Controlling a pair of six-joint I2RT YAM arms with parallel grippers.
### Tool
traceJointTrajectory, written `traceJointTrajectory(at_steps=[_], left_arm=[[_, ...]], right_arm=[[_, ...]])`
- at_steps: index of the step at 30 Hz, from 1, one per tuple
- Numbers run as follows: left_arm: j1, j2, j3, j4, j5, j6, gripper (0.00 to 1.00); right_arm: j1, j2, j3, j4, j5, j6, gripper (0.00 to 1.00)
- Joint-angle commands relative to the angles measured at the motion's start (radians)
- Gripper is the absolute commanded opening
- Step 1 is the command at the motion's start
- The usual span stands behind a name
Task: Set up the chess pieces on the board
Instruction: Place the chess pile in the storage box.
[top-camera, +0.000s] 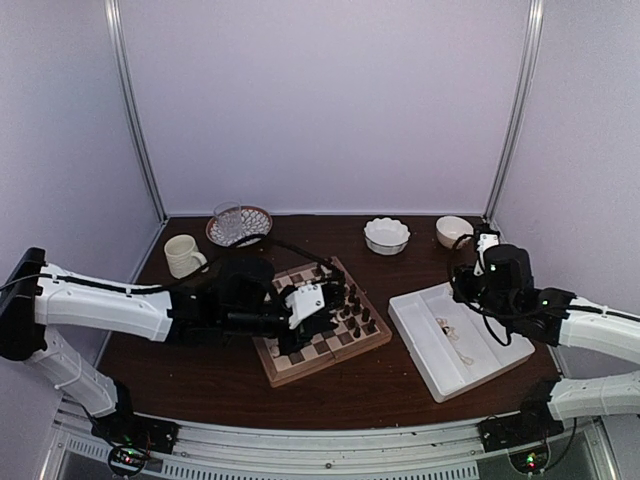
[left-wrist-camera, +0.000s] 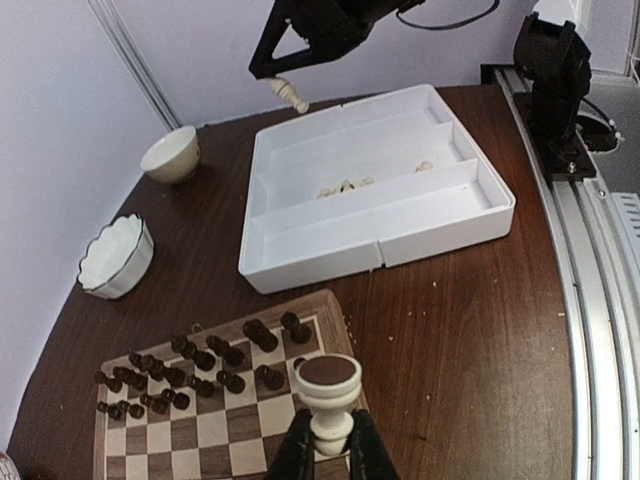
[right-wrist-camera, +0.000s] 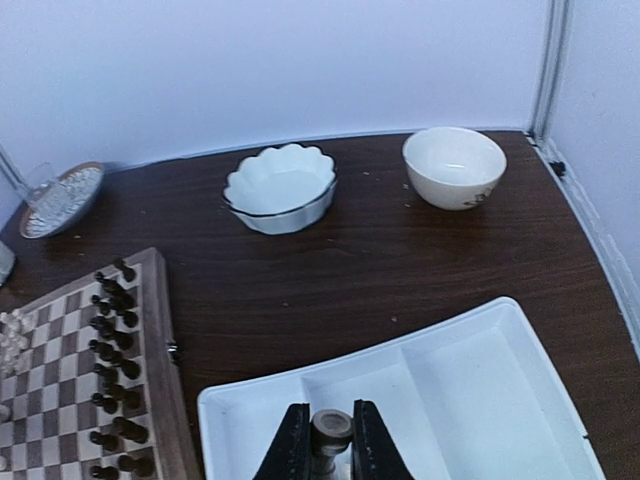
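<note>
The board (left-wrist-camera: 205, 437) is a wooden checkerboard carrying dark brown pieces (left-wrist-camera: 205, 362) along its far rows. My left gripper (left-wrist-camera: 328, 440) is shut on a cream-white chess piece (left-wrist-camera: 327, 392), held with its brown base towards the camera, over the board's right edge. In the top view the left gripper (top-camera: 322, 312) hovers over the board (top-camera: 283, 365). My right gripper (right-wrist-camera: 328, 445) is shut on another chess piece (right-wrist-camera: 330, 432) above the white tray (right-wrist-camera: 470, 385). A few cream pieces (left-wrist-camera: 345, 186) lie in the tray. More cream pieces (right-wrist-camera: 10, 337) stand at the board's far side in the right wrist view.
A scalloped white bowl (top-camera: 386, 234) and a cream bowl (top-camera: 453, 230) stand at the back right. A mug (top-camera: 183, 255) and a glass on a patterned plate (top-camera: 238, 224) stand at the back left. The white tray (top-camera: 475, 375) lies right of the board.
</note>
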Motion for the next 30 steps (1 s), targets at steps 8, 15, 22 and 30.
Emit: traceJointTrajectory(at_steps=[8,15,22,30], left_arm=[[-0.005,0.168,0.431,-0.877,-0.198,-0.21,0.14],[-0.008,0.345,0.704,-1.231,-0.25,-0.248,0.15],[-0.044,0.495,0.877,-1.42,-0.447,-0.154,0.15],[-0.082,0.607,0.98,-1.495,-0.64,-0.064,0.17]], right_arm=[[-0.062,0.193,0.055,-0.136,0.184,0.039,0.06],[-0.145,0.349,0.091,-0.127,-0.012,0.063,0.04],[-0.173,0.421,0.105,-0.096,-0.161,0.051,0.06],[-0.183,0.405,0.102,-0.107,-0.177,0.061,0.37]])
